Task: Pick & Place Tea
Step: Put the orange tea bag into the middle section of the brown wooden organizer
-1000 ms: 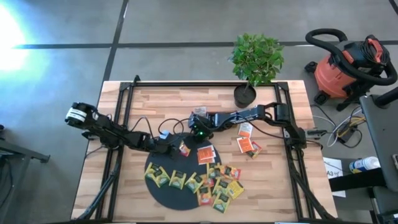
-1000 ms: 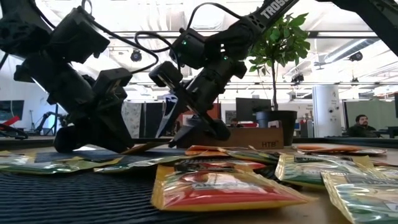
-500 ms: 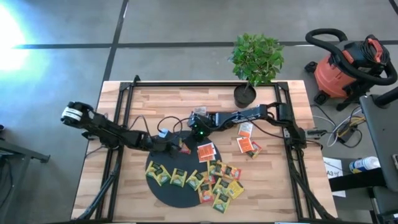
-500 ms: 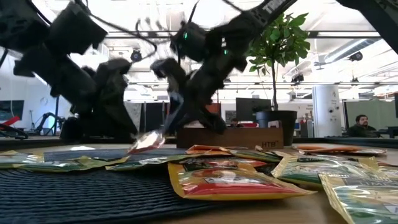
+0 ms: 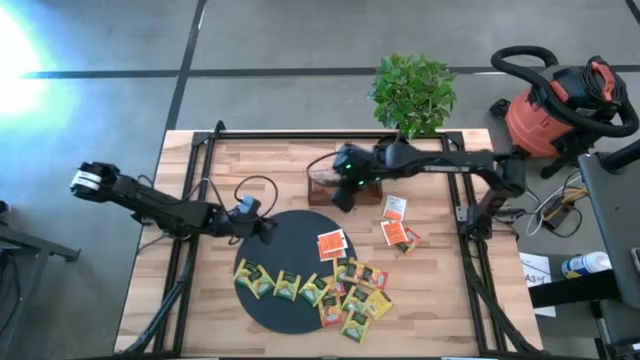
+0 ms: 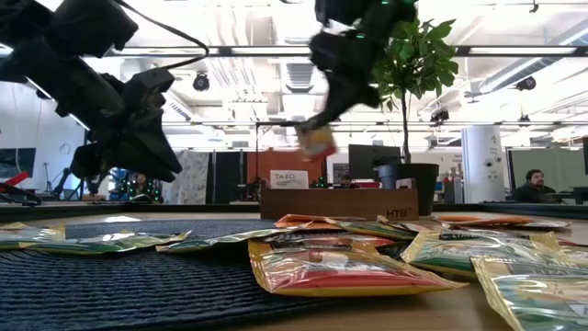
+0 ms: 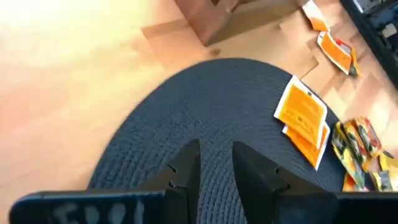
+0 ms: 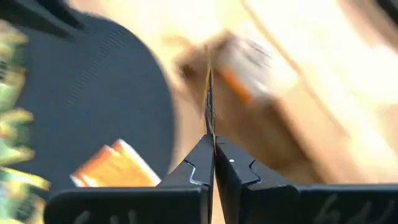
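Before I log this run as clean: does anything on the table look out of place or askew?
A few tea sachets lie on bare wood to the right of the black mat, apart from the pile, and others overhang the mat's right edge. Otherwise nothing stands out: the right gripper pinches one sachet edge-on over the wooden box.

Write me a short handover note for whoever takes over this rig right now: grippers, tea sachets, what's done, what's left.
Right gripper: shut on one tea sachet, held in the air above the wooden box.
Left gripper: partly open, empty, over the black mat's far-left edge.
Done: one sachet lifted and carried to the box.
Left: drop it in, then move the remaining sachets on the mat and the few on the table beside it.
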Controlling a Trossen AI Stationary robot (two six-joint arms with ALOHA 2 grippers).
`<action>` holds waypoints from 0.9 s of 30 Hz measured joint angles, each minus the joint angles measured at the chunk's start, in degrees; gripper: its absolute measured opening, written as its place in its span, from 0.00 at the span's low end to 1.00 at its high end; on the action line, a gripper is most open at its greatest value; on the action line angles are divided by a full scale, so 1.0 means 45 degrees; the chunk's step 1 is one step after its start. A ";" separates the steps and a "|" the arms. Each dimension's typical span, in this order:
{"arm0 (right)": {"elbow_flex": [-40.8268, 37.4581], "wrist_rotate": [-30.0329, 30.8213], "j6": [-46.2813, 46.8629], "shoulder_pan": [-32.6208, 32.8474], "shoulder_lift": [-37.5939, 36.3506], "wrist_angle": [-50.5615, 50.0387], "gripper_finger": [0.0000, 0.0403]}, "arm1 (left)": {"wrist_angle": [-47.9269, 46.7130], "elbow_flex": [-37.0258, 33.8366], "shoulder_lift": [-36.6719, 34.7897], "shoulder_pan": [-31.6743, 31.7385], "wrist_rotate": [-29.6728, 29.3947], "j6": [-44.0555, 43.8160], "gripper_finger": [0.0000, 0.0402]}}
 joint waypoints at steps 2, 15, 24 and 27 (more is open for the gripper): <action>-0.0737 0.0215 -0.0173 -0.0502 -0.0606 -0.0039 0.02 | -0.0040 0.0000 -0.0064 0.0000 -0.0118 0.0000 0.22; -0.4260 -0.2032 -0.2595 -0.2312 -0.1756 0.3534 0.02 | -0.0078 0.0015 0.0057 0.0000 -0.0288 -0.0335 0.22; -0.4155 -0.1989 -0.4225 -0.2496 -0.1431 0.3928 0.02 | -0.0069 0.0015 0.0057 0.0005 -0.0561 -0.0560 0.22; -0.4097 -0.2237 -0.4288 -0.2492 -0.0969 0.4144 0.02 | -0.0073 0.0019 0.0057 0.0019 -0.0717 -0.0738 0.22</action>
